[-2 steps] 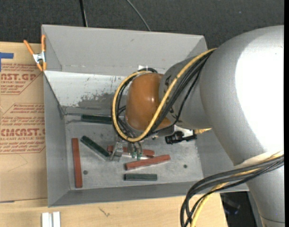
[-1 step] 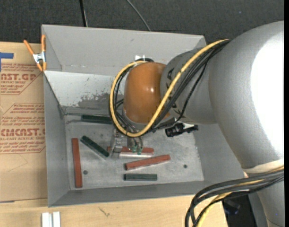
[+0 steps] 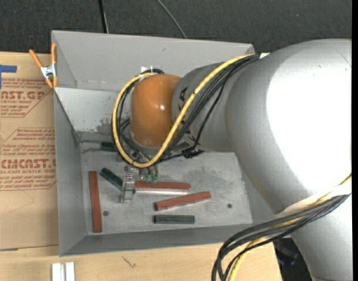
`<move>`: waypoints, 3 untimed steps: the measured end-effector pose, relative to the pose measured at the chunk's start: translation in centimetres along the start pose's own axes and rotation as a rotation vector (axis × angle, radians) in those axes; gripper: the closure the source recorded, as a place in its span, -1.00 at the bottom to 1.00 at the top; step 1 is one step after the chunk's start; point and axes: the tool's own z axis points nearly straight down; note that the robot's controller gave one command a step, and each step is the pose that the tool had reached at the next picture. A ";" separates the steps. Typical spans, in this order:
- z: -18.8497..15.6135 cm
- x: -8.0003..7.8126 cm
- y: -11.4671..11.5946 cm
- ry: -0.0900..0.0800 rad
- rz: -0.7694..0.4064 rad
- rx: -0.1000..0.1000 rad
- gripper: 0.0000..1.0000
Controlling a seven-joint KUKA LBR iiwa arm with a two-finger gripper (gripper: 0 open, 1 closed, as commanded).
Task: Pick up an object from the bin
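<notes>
**Arm reaching down into the bin (image 3: 68,157) from its right side**
The bulky silver arm (image 3: 296,127) comes in over the bin's right rim. Its wrist, under an orange cover (image 3: 151,110) looped with yellow and black cables (image 3: 117,119), points down near the bin's back wall. The gripper (image 3: 127,189) hangs low over the bin's floor, left of centre.
</notes>
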 end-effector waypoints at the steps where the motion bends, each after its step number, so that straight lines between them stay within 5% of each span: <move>1: 0.5 -0.2 0.3 0.001 -0.005 0.000 1.00; 3: -0.5 1.1 1.8 0.005 -0.055 0.004 1.00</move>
